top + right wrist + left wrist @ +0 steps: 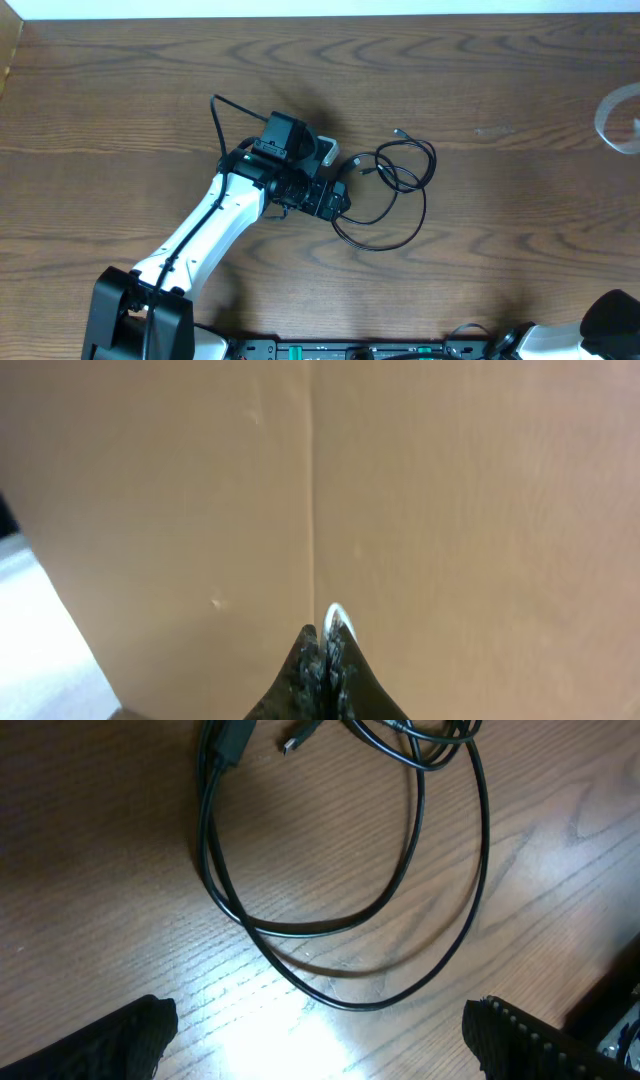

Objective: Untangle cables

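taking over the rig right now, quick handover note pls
Left gripper: open, holding nothing, low over the cables.
Right gripper: shut, off past the right edge, carrying a white cable.
Cables: black loops overlapping in one bundle mid table.
Done: white cable separated.
Left: probably grab one strand and pull the loops apart.

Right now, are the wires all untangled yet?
Not yet. Only a white cable is separated: the black cables lie looped over each other in one bundle on the table. In hand: the left gripper hovers open right at the loops, holding nothing. The right gripper is shut, away from them. Left to do: pulling the cords apart.
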Available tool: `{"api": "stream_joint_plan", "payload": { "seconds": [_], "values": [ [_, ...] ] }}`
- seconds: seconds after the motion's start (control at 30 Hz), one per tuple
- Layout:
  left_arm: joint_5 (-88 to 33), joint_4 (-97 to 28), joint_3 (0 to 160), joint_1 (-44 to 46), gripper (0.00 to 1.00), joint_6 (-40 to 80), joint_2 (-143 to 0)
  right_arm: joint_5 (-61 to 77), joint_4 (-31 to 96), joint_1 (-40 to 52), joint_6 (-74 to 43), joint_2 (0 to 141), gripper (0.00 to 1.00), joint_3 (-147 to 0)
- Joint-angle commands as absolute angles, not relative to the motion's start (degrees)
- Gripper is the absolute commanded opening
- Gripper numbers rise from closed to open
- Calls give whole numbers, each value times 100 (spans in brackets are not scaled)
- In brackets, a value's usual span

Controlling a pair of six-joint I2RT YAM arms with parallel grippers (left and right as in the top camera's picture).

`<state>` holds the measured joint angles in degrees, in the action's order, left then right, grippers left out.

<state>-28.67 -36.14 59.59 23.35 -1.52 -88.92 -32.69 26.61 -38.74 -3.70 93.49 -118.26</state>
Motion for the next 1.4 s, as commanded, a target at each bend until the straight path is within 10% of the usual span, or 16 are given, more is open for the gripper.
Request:
{"api": "stream_joint_plan", "payload": {
  "seconds": [0.0, 1.0, 1.13, 1.37],
  "values": [
    [-2961, -3645, 6012, 2322, 96, -145, -8886, -2547, 2764, -4014, -1070, 9258, 1, -11751],
    [-2961, -3684, 6012, 2322, 96, -143, -8886, -1417, 4147, -4125, -1682, 10879, 2, -11389],
    [-2958, -3684, 6012, 2322, 96, -143, -8886, -1420, 4783, -4180, -1734, 11542, 94, -11389],
    [-2961, -3684, 6012, 2322, 96, -143, -8886, -1203, 5837, -4180, -1798, 12525, 99, -11389]
  ]
}}
